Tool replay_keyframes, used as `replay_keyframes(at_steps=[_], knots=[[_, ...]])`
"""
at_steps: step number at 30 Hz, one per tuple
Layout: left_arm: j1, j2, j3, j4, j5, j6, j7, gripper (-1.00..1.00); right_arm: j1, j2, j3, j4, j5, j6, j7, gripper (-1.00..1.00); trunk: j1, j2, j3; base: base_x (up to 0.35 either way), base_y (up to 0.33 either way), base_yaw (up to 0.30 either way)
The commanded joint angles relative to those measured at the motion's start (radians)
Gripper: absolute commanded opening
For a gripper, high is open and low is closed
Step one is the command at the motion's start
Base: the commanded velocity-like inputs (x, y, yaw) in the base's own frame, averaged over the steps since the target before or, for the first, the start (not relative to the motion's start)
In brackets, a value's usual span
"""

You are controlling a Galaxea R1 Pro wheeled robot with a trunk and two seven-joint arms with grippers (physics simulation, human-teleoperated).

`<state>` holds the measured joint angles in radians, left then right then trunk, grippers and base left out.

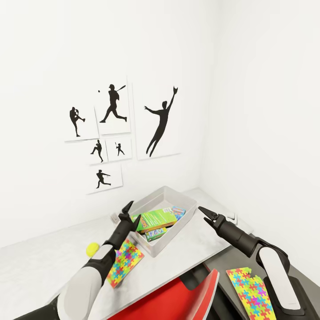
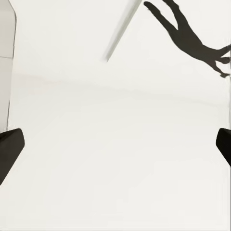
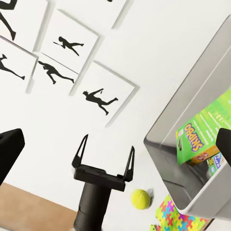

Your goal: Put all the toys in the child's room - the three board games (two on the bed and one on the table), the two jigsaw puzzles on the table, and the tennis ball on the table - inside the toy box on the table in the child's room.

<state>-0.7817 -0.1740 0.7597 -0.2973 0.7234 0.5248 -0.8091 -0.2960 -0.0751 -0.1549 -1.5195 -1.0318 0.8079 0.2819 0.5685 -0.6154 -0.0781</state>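
You are hovering both grippers, left (image 1: 132, 212) and right (image 1: 206, 213), spread open and seemingly empty, flanking the toy box (image 1: 186, 205) at lower centre, where board games (image 1: 156, 219) are lying stacked.

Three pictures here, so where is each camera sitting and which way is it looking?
Head view: high on the robot, looking down at the table corner; both arms show, left end effector and right end effector flanking the toy box.
Left wrist view: on the left arm, facing the white wall; dark fingertips at both edges.
Right wrist view: on the right arm, looking across at the left end effector.
Shared by head and right wrist: tennis ball, toy box.
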Motion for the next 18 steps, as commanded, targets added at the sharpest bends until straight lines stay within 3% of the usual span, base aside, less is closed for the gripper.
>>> replay_keyframes(at_steps=[1,4,5,7,8,10,11,14,16,18], knots=[[-0.001,0.0,-0.007,-0.016,0.003,0.03,0.002,1.0,-0.001,0.0,-0.002,0.0,0.003,0.005,0.005,1.0,0.0,-0.002,-0.002,0.0,0.0,0.0],[0.0,0.009,-0.063,-0.099,-0.01,0.138,0.005,1.0,0.0,0.001,-0.002,0.0,0.003,0.005,0.005,1.0,0.0,-0.002,-0.002,0.0,0.0,0.0],[0.002,0.02,-0.101,-0.149,-0.021,0.203,0.006,1.0,0.0,0.001,-0.001,0.0,0.004,0.005,0.005,1.0,0.0,-0.002,-0.002,0.0,0.0,0.0],[0.006,0.033,-0.144,-0.2,-0.035,0.271,0.007,1.0,0.0,0.001,-0.001,0.0,0.004,0.005,0.005,1.0,0.0,-0.002,-0.002,0.0,0.0,0.0],[0.01,0.046,-0.189,-0.252,-0.049,0.337,0.007,1.0,-0.001,0.002,-0.001,-0.001,0.004,0.005,0.005,1.0,0.0,-0.002,-0.002,0.0,0.0,0.0],[0.013,0.06,-0.234,-0.304,-0.06,0.393,0.007,1.0,-0.001,0.002,0.0,-0.001,0.004,0.005,0.005,1.0,0.0,-0.002,-0.002,0.0,0.0,0.0],[0.016,0.075,-0.278,-0.352,-0.068,0.437,0.007,1.0,-0.001,0.003,0.0,-0.001,0.004,0.004,0.005,1.0,0.0,-0.002,-0.002,0.0,0.0,0.0],[0.018,0.102,-0.341,-0.415,-0.074,0.478,0.007,1.0,-0.001,0.002,0.0,-0.001,0.004,0.004,0.005,1.0,0.0,-0.002,-0.002,0.0,0.0,0.0],[0.02,0.134,-0.406,-0.461,-0.077,0.499,0.006,1.0,-0.001,0.002,0.0,-0.001,0.004,0.004,0.005,1.0,0.0,-0.002,-0.002,0.0,0.0,0.0],[0.02,0.189,-0.49,-0.502,-0.079,0.512,0.0,1.0,-0.001,0.001,0.0,-0.002,0.004,0.004,0.005,1.0,0.0,-0.002,-0.002,0.0,0.0,0.0]])
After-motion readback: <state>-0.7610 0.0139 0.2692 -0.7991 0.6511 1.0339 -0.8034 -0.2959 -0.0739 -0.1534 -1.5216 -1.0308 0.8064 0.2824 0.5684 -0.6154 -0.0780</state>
